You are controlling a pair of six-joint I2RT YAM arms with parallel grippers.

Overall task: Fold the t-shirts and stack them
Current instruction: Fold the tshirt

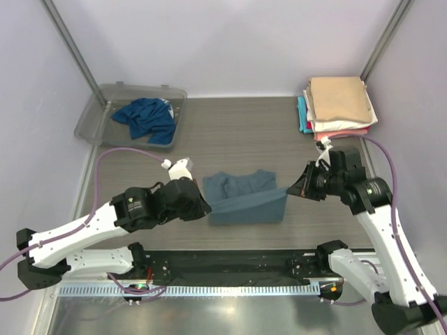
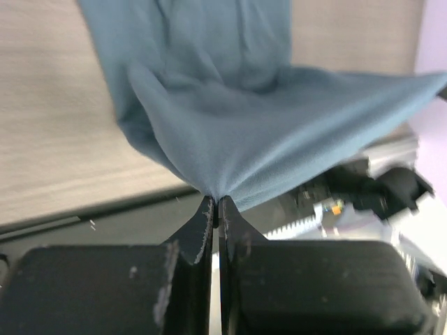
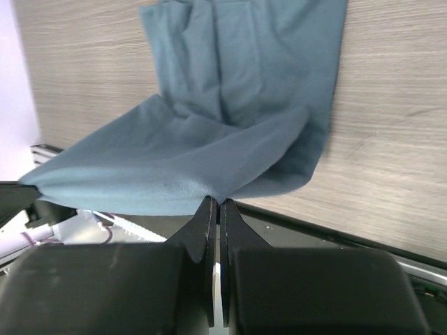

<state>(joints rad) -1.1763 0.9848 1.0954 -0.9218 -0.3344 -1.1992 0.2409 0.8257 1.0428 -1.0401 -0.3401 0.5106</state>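
Observation:
A dusty slate-blue t-shirt (image 1: 244, 197) lies in the middle of the table, its near edge lifted and stretched between both grippers. My left gripper (image 1: 208, 207) is shut on its near left corner; the left wrist view shows the cloth (image 2: 251, 132) pinched at the tips (image 2: 215, 202). My right gripper (image 1: 292, 189) is shut on the near right corner; the right wrist view shows the cloth (image 3: 230, 105) pinched at the tips (image 3: 215, 202). A deeper teal-blue t-shirt (image 1: 147, 118) lies crumpled in the tub. A stack of folded t-shirts (image 1: 339, 105), tan on top, sits at the far right.
A clear plastic tub (image 1: 94, 115) stands at the far left corner. A black rail (image 1: 230, 262) runs along the table's near edge by the arm bases. Frame posts rise at both back corners.

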